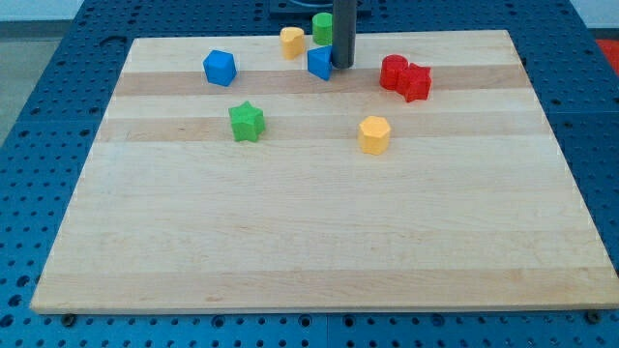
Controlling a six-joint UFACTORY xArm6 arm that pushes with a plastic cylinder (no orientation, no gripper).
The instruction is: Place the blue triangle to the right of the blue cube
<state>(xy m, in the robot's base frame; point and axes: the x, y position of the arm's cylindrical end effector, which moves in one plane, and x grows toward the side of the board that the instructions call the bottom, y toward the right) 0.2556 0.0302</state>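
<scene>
The blue triangle (319,63) lies near the view's top, about midway across the board. My tip (342,66) touches its right side. The blue cube (220,68) sits at the upper left, well to the left of the triangle, with bare board between them.
A yellow block (292,42) and a green cylinder (322,28) stand just above the blue triangle near the top edge. Two red blocks (404,76) sit together to the right of my tip. A green star (247,121) and a yellow hexagon (373,134) lie lower down.
</scene>
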